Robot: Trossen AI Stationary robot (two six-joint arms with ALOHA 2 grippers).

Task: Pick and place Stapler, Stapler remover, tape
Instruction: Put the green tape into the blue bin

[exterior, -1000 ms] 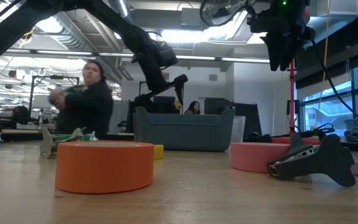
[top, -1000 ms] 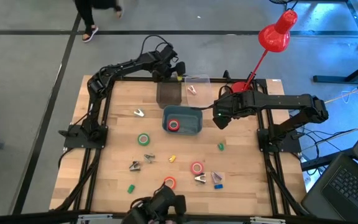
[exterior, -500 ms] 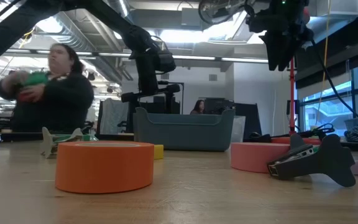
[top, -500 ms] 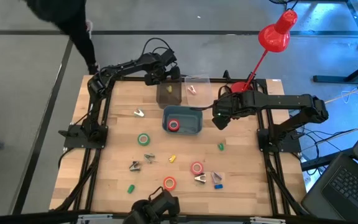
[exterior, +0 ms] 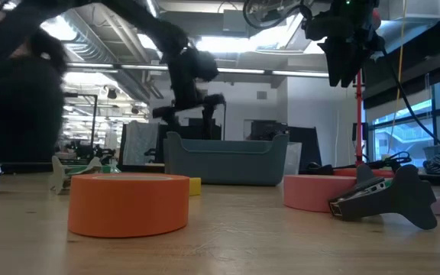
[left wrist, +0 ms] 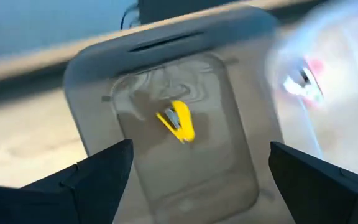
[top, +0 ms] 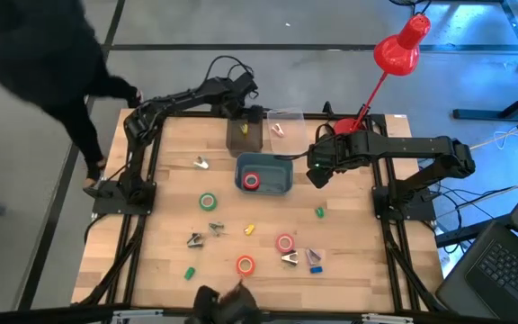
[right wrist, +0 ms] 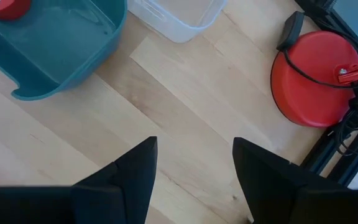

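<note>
My left gripper (top: 244,113) (left wrist: 197,180) hovers open over the far end of a grey bin (top: 245,137), where a yellow stapler (left wrist: 178,122) lies on the floor. My right gripper (top: 317,171) (right wrist: 194,174) hangs open, high beside the blue bin (top: 264,173), which holds a red tape roll (top: 252,181). A clear bin (top: 282,124) holds a stapler remover (top: 278,130). On the table lie green (top: 208,202), red (top: 284,242) and orange (top: 245,265) tape rolls. Stapler removers (top: 201,164) (top: 194,239) (top: 290,259) lie there too.
A red lamp stands with its base (right wrist: 319,74) at the table's far right corner. Small green blocks (top: 319,212) (top: 188,271) and a yellow block (top: 249,229) are scattered over the near half. A person (top: 34,63) moves past the far left corner.
My left gripper has turned and shifted a little, staying above the grey bin's far end. The yellow stapler showed beside that gripper a second ago and now lies inside the grey bin. A person has walked along the table's far left side.
</note>
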